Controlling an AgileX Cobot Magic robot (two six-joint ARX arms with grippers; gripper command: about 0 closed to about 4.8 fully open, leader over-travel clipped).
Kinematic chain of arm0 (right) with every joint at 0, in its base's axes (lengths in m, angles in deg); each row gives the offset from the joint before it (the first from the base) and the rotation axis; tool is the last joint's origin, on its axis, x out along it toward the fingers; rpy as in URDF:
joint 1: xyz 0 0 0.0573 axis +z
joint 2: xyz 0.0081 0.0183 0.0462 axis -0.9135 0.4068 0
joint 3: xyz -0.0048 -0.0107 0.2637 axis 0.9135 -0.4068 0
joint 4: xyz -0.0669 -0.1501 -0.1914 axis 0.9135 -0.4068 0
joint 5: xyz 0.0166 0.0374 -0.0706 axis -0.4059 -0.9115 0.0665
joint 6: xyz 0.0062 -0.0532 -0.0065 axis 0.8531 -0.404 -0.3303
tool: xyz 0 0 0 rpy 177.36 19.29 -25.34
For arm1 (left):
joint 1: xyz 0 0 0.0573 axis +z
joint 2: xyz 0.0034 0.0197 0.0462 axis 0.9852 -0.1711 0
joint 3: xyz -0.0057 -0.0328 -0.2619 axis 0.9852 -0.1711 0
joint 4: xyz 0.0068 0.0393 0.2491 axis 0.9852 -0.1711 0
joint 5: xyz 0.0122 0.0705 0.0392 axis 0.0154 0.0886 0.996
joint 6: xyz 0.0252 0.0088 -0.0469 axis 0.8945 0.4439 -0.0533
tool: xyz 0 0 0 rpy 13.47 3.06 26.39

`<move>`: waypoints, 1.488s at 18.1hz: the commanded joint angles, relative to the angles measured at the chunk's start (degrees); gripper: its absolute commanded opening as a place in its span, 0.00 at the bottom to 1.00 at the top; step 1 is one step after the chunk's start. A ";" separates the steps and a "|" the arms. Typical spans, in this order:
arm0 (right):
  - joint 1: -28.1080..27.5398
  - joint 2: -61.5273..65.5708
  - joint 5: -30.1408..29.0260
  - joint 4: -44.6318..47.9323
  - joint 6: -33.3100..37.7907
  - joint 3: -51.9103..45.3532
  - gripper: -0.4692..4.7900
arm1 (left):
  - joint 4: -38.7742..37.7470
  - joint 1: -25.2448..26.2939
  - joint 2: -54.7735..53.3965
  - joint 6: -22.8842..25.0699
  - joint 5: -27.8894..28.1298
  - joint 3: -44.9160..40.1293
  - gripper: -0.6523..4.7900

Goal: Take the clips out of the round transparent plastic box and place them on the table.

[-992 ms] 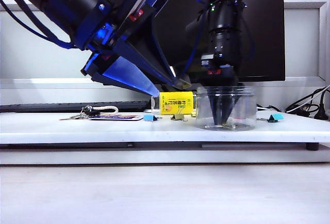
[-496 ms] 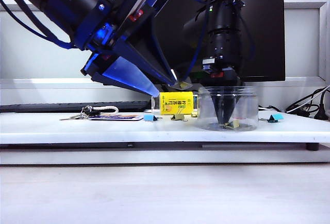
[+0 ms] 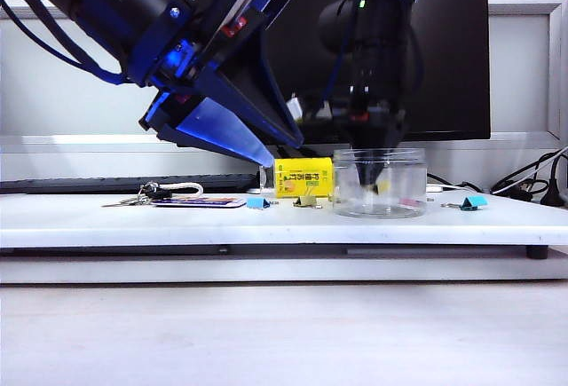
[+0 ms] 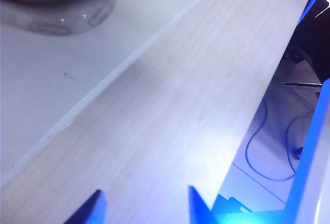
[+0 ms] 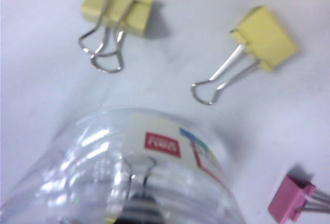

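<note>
Clip (image 5: 138, 166) pinched by shut right gripper (image 3: 377, 176) inside box (image 3: 380, 184). Best lifted straight up, slowly, clear of rim. Left gripper (image 4: 144, 203) stayed out wide, empty, beside box.

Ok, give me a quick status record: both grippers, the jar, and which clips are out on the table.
left gripper: open, empty, in the air left of the jar, above the yellow box
right gripper: fingers shut, reaching down inside the jar, apparently holding a yellow clip off its floor
round transparent jar: upright on the table
clips out: two yellow binder clips lying on the table beside the jar
other: pink clip on the table near the jar
</note>
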 commanded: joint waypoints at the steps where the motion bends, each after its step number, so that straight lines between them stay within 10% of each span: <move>1: -0.02 -0.61 0.42 -2.40 0.72 1.16 0.08 | 0.35 0.02 0.15 0.46 0.22 0.07 0.51; 7: 0.00 -2.08 -0.28 -5.64 2.29 5.88 0.08 | 0.35 1.86 3.06 1.09 6.16 0.11 0.51; 12: 0.28 -2.23 -16.11 -1.42 5.66 14.27 0.08 | -1.90 7.23 9.31 0.90 5.99 0.11 0.51; 27: 3.63 7.93 -16.92 -1.38 5.99 14.19 0.08 | -4.52 8.37 12.72 1.11 6.45 0.11 0.51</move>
